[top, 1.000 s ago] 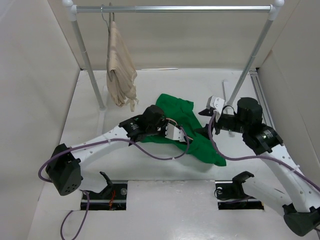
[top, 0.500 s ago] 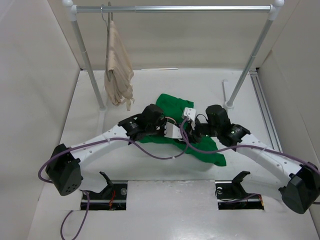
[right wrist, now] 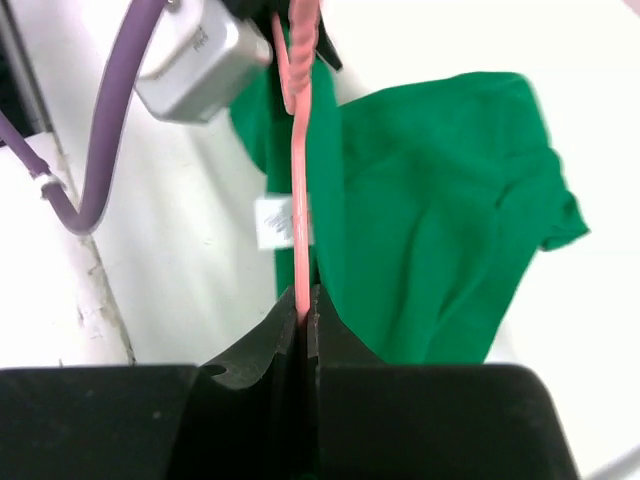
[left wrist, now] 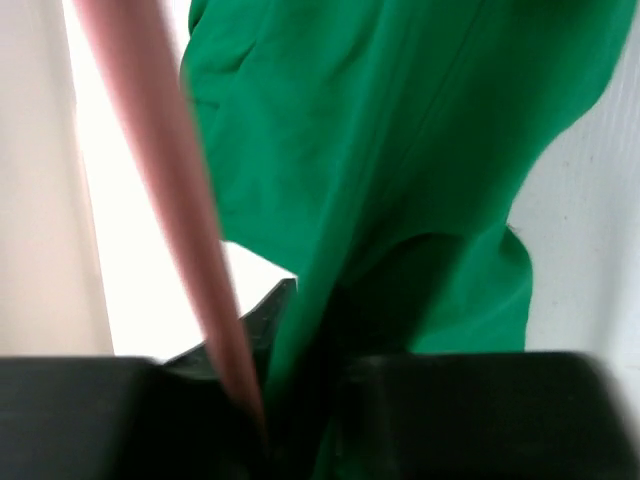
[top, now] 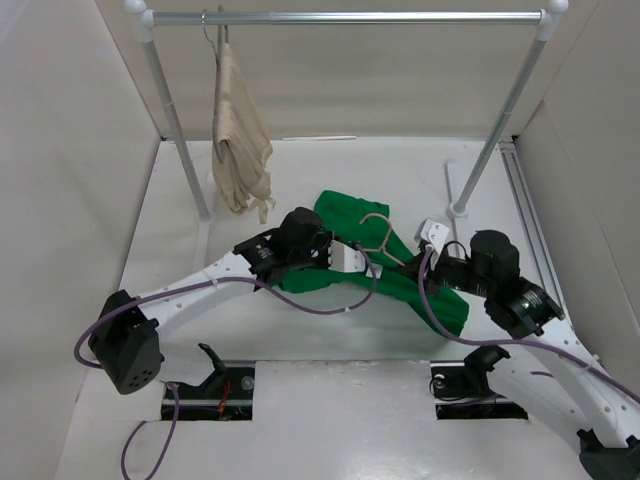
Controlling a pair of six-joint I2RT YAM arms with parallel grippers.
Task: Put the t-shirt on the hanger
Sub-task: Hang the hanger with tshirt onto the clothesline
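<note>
The green t-shirt [top: 345, 212] lies crumpled on the white table between the two arms. Held above it is the pink hanger [top: 385, 238], hook pointing to the back. My right gripper [top: 422, 265] is shut on the hanger's wire [right wrist: 300, 150], with the t-shirt [right wrist: 430, 220] and its white tag [right wrist: 275, 222] beyond. My left gripper [top: 352, 258] sits at the shirt's near left side. In its wrist view, green fabric [left wrist: 400, 130] and the blurred pink wire [left wrist: 160, 160] run down between the dark jaws. That view is too blurred to show whether they still pinch.
A clothes rack with a metal rail [top: 340, 17] spans the back. A beige garment [top: 240, 140] hangs at its left end. The rack's posts [top: 180, 140] [top: 500, 130] stand on the table, and white walls close in both sides.
My right gripper reached in to the shirt, shut on the pink hanger, then drew back right. The hanger's hook now shows above the shirt. The left arm barely moved.
</note>
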